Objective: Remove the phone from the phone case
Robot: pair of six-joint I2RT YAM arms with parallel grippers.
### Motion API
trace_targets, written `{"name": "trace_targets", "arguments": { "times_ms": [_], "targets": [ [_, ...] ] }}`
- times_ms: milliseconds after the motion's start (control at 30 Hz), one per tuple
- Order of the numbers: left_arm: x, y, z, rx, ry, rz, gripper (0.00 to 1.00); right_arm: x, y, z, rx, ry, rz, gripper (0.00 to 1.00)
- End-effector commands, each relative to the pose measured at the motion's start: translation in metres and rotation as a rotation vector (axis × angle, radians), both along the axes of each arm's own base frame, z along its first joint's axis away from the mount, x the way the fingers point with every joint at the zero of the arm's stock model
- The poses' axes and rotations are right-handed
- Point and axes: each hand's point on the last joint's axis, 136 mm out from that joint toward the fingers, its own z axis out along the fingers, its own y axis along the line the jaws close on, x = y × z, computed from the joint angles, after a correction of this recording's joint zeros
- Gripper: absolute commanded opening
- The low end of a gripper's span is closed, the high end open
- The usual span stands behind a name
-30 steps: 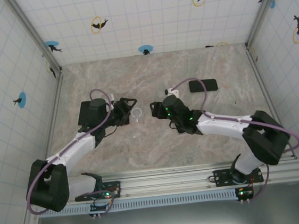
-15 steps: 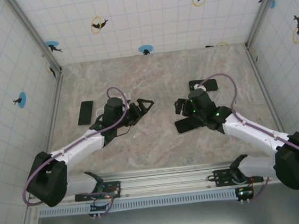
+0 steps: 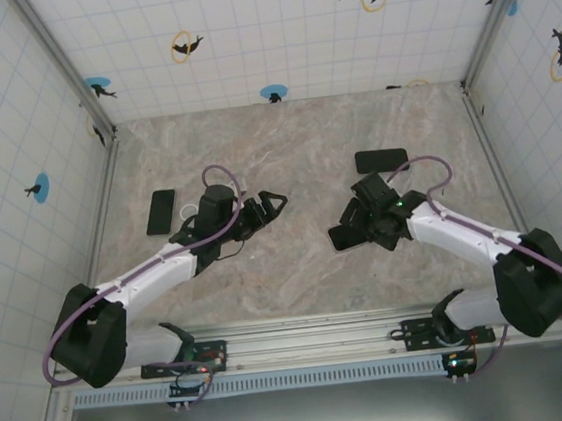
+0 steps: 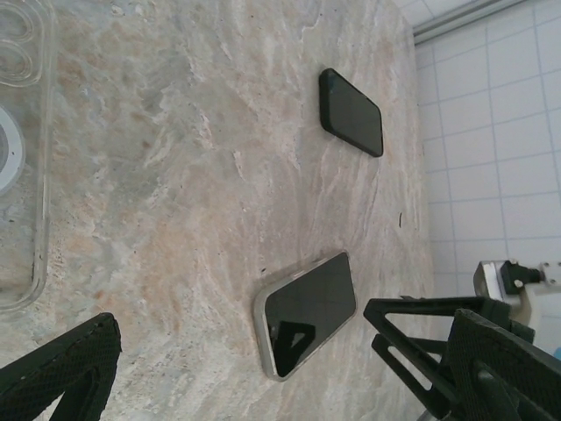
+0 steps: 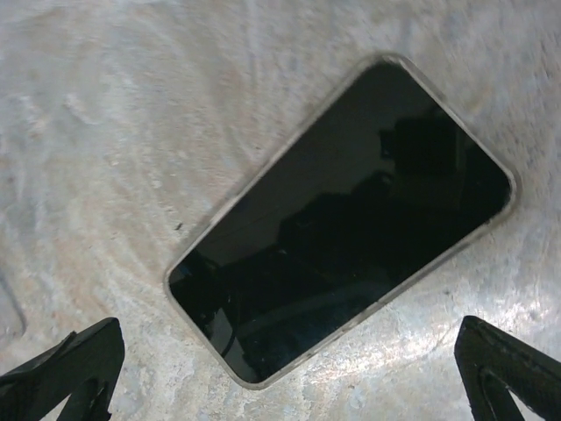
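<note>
Marbled counter inside white tiled walls with dolphin stickers, seen from above and from both my wrists.

**Right jaws.** Released and spread wide. One finger shows in each lower corner of the right wrist view, and neither touches the phone. The phone lies flat and screen up, just under these jaws and right of centre on the counter. A pale rim borders its dark glass.

**Left jaws.** Also released and holding nothing. They point across bare counter toward the phone.

**Clear case**. It lies flat at the edge of the left wrist view, well apart from the phone. Marble shows through it, so I judge it empty.

**Other items.** Two dark slabs rest apart, one far right and one far left. I cannot tell whether they are phones or cases.

**Step in hand (judgement).** Phone and case look already parted, so what remains is a clean grasp of the phone.
- I cannot tell whether the pale rim is the phone's own frame or a thin shell, and it deserves a look before I call the task done.
- The right jaws should go on down, stay spread until they are around the phone, and then close, so that no finger catches the rim and skates the phone across the smooth stone.
- The left jaws should pull back along their own line, clear of the case.
- Both cables should be kept from dragging over either item.
</note>
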Motion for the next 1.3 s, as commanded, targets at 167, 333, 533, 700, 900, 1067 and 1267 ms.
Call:
{"name": "trace_targets", "arguments": {
  "times_ms": [167, 333, 533, 700, 900, 1067, 1267],
  "targets": [
    [-0.004, 0.001, -0.01, 0.038, -0.003, -0.02, 0.98, 0.007, 0.002, -0.011, -0.014, 0.208, -0.233, 0.99],
    [-0.006, 0.001, -0.014, 0.044, 0.006, -0.032, 0.98, 0.006, -0.006, -0.023, -0.031, 0.266, -0.315, 0.99],
    [-0.009, 0.0, -0.02, 0.039, 0.017, -0.042, 0.98, 0.01, -0.008, -0.034, -0.017, 0.307, -0.376, 0.99],
    [-0.008, -0.002, -0.02, 0.04, 0.017, -0.048, 0.98, 0.015, -0.007, -0.04, -0.022, 0.32, -0.4, 0.99],
    [-0.009, -0.002, -0.021, 0.038, 0.022, -0.055, 0.98, 0.022, -0.008, -0.043, -0.016, 0.312, -0.431, 0.99],
    [-0.01, -0.003, -0.022, 0.034, 0.026, -0.058, 0.98, 0.018, -0.01, -0.053, -0.019, 0.356, -0.487, 1.0],
    [-0.013, -0.002, -0.025, 0.034, 0.034, -0.062, 0.98, 0.013, -0.013, -0.06, -0.067, 0.401, -0.494, 0.99]
  ]
}}
